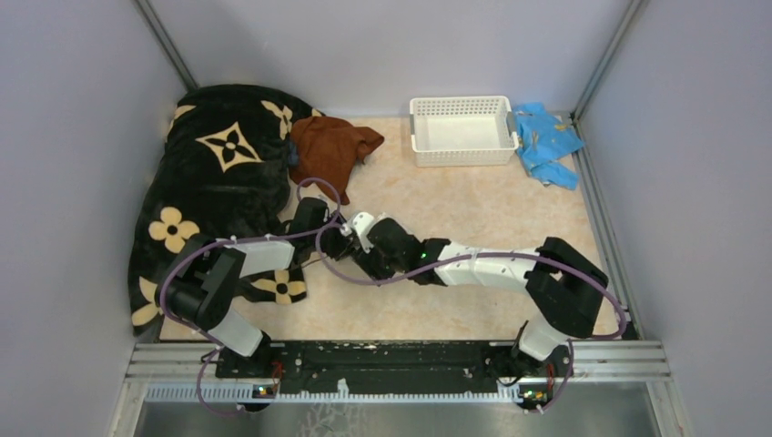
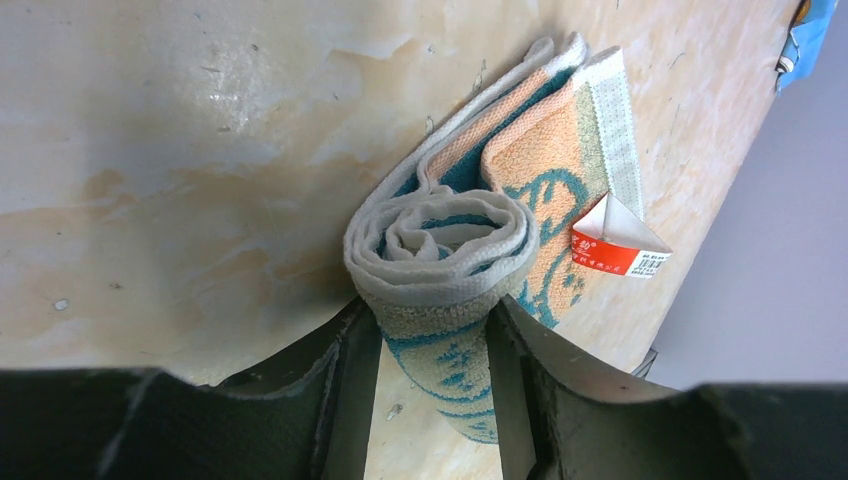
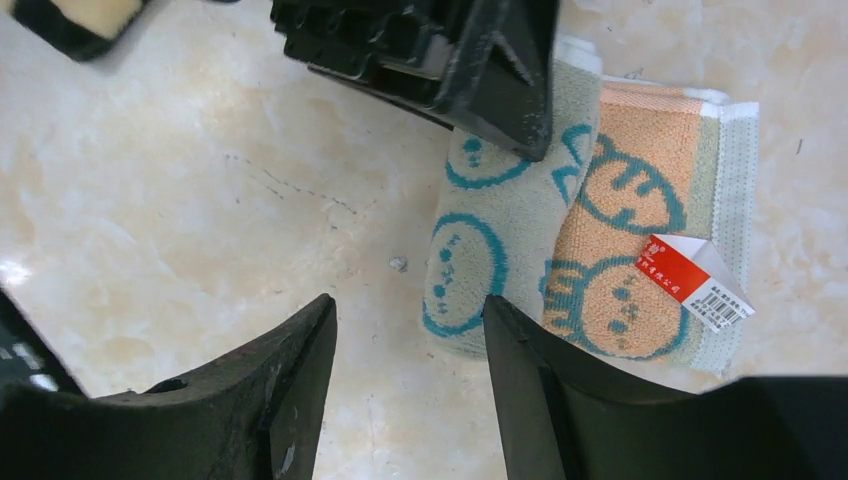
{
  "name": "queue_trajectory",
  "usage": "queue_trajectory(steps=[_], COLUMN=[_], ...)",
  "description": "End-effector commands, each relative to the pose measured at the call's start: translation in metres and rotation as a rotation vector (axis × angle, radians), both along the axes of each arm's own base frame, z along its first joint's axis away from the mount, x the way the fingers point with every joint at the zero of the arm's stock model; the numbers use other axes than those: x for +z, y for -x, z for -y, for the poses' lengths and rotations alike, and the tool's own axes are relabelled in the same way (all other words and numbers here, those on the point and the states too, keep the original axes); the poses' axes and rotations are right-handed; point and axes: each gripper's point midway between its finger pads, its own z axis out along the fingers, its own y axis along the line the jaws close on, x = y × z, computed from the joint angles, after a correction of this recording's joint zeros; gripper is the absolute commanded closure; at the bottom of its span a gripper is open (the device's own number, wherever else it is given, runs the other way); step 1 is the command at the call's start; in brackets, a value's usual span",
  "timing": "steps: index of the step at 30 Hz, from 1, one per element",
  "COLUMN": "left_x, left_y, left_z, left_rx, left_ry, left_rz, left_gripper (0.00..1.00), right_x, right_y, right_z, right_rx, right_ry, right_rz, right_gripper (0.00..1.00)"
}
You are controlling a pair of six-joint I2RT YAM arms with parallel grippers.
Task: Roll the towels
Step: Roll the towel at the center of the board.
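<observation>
The small teal-and-white patterned towel [image 2: 440, 240] lies partly rolled on the table, and its flat end carries orange patches and a red-and-white tag [image 2: 615, 240]. My left gripper [image 2: 432, 305] is part open around the roll, one finger at each side. In the right wrist view the same towel [image 3: 480, 250] lies just right of my right gripper [image 3: 408, 300], which is open with one finger over the roll's end. The left gripper's finger [image 3: 480, 70] rests on the roll there. The rust-brown towel [image 1: 330, 150] lies crumpled at the back. In the top view the arms hide the patterned towel.
A big black blanket with tan flowers [image 1: 218, 182] fills the left side. A white basket [image 1: 462, 129] stands at the back, with a bright light-blue cloth [image 1: 544, 141] to its right. Grey walls close in both sides.
</observation>
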Motion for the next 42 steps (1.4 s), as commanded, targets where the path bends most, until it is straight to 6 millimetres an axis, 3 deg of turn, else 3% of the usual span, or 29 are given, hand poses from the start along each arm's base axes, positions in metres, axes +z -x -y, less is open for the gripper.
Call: queue_trajectory(steps=[1, 7, 14, 16, 19, 22, 26, 34, 39, 42], left_x=[-0.039, -0.038, -0.035, -0.033, -0.026, -0.007, 0.018, 0.053, 0.054, 0.044], left_y=[0.022, 0.022, 0.021, 0.020, 0.017, 0.015, 0.017, 0.034, 0.038, 0.040], left_z=[-0.023, -0.022, -0.020, -0.020, -0.019, -0.020, -0.028, -0.032, -0.024, -0.022], left_rx=[0.022, 0.016, 0.000, -0.003, -0.009, -0.006, 0.002, -0.024, -0.045, -0.047], left_ry=[-0.137, -0.133, -0.129, -0.130, -0.122, -0.093, -0.085, -0.032, 0.015, 0.022], left_rz=[-0.117, -0.116, -0.100, -0.093, -0.065, -0.002, 0.071, 0.177, 0.165, 0.128], left_gripper=[0.51, 0.49, 0.48, 0.47, 0.45, 0.41, 0.34, 0.30, 0.30, 0.31], right_x=[0.001, -0.048, -0.090, -0.097, -0.105, -0.102, -0.073, -0.024, -0.015, -0.024], right_y=[-0.024, -0.019, -0.028, -0.027, -0.021, -0.007, 0.013, 0.028, 0.019, 0.008], right_z=[0.001, 0.003, 0.033, 0.037, 0.039, 0.028, 0.006, -0.016, -0.017, -0.014], right_rx=[-0.032, 0.001, -0.066, -0.069, -0.050, 0.013, 0.105, 0.213, 0.192, 0.136], right_ry=[0.155, 0.297, 0.475, 0.488, 0.490, 0.397, 0.174, -0.217, -0.409, -0.445], right_rz=[0.204, 0.198, 0.213, 0.191, 0.131, -0.001, -0.213, -0.650, -0.875, -0.966], right_gripper=[0.44, 0.45, 0.46, 0.50, 0.69, 0.86, 0.99, 0.99, 0.99, 0.99])
